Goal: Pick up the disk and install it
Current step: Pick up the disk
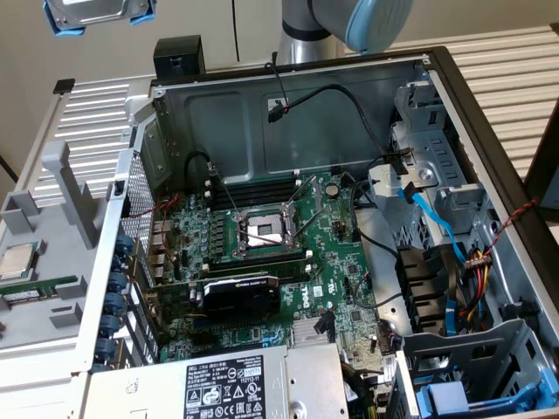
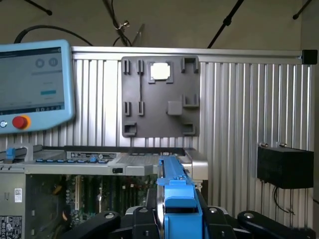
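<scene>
The disk point(image 1: 98, 10), silver metal with blue plastic carrier ends, hangs high above the back left corner of the open computer case point(image 1: 288, 113) in the exterior view. In the wrist view the disk point(image 2: 177, 189) shows edge-on, its blue carrier rail running away from the camera. My gripper point(image 2: 177, 219) is shut on it, with a black finger point(image 2: 112, 221) pressing on each side. It is held well above the case and touches nothing else.
Inside the case lie the motherboard point(image 1: 262, 253), a graphics card point(image 1: 240, 297) and the grey power-supply box point(image 1: 227, 384). Drive bays point(image 1: 463, 384) sit at the exterior view's lower right. A grey parts tray point(image 1: 44, 262) holds a CPU chip point(image 1: 17, 259). A teach pendant point(image 2: 32, 84) shows in the wrist view.
</scene>
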You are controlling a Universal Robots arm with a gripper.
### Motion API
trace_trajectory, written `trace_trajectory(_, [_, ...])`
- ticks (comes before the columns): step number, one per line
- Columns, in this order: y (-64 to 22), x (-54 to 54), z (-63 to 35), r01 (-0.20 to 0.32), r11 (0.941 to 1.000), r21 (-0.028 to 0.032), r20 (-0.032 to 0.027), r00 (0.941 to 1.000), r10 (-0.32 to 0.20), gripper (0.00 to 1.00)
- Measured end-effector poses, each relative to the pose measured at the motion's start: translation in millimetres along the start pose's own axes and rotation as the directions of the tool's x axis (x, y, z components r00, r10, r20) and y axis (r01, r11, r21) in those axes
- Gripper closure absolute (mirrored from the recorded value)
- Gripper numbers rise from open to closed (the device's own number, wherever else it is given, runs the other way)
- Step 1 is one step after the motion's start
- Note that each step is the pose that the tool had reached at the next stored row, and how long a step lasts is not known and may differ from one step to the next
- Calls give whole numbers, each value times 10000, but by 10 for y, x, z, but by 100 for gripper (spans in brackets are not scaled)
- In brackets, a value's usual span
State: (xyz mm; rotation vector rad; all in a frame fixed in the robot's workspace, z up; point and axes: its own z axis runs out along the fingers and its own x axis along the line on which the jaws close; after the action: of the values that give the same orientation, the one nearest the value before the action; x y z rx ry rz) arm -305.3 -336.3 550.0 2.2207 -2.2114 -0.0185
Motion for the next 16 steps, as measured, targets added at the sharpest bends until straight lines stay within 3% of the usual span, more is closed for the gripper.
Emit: trace_trajectory(16, [-517,352,-65,1,10000,-40,0,10000,-1,63])
